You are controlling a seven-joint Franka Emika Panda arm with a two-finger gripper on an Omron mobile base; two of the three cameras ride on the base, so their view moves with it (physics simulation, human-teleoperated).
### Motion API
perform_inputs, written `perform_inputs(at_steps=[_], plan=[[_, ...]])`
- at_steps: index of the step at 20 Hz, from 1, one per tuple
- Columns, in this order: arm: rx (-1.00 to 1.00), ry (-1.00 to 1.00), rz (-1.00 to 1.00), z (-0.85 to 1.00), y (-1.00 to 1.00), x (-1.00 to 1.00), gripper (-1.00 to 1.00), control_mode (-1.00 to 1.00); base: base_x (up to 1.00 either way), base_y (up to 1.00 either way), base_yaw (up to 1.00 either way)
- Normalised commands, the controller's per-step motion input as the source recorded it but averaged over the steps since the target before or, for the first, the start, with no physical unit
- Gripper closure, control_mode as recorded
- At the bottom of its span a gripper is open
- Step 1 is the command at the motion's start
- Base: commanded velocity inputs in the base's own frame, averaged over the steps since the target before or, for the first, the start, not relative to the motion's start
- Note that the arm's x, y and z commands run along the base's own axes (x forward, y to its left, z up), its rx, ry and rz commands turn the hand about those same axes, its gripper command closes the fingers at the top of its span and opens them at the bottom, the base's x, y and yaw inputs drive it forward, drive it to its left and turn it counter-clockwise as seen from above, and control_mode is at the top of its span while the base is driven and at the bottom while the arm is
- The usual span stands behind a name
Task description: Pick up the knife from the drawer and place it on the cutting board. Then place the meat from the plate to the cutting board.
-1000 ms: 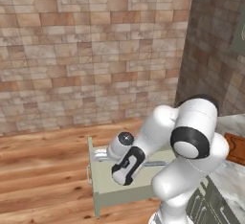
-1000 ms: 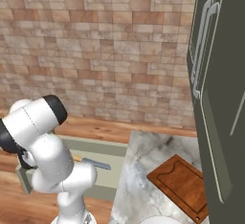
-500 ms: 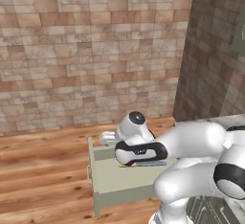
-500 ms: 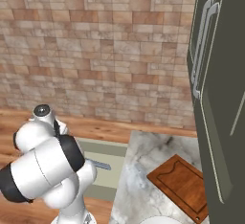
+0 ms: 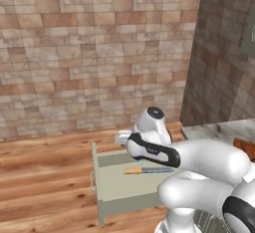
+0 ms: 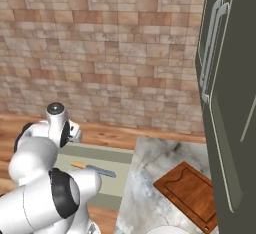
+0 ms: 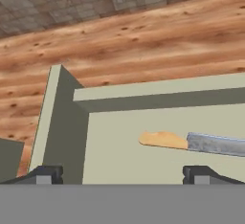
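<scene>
Inside the pulled-out drawer (image 7: 119, 141) lies the knife (image 7: 191, 142), flat on the pale floor, tan handle leftward, just ahead of the spread gripper (image 7: 123, 174) and apart from both fingertips (image 7: 45, 174). Arm bends low over the drawer.

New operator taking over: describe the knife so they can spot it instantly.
Look at the open sage-green drawer pulled out over the wooden floor. The knife lies flat inside, the lone item there, with a tan wooden handle and short grey-blue blade.
</scene>
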Motion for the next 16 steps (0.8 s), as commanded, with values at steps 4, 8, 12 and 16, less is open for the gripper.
perform_inputs(at_steps=[4, 8, 12, 16], plan=[[-0.03, 0.04, 0.26, -0.12, -0.37, 0.0, -1.0, -1.0, 0.0, 0.0, 0.0], [-0.07, 0.07, 0.34, -0.26, -0.23, 0.0, -1.0, -1.0, 0.0, 0.0, 0.0], [-0.14, 0.03, 0.33, -0.4, -0.04, 0.0, -1.0, -1.0, 0.0, 0.0, 0.0], [-0.18, 0.0, 0.28, -0.35, 0.0, -0.03, -1.0, -1.0, 0.0, 0.0, 0.0]])
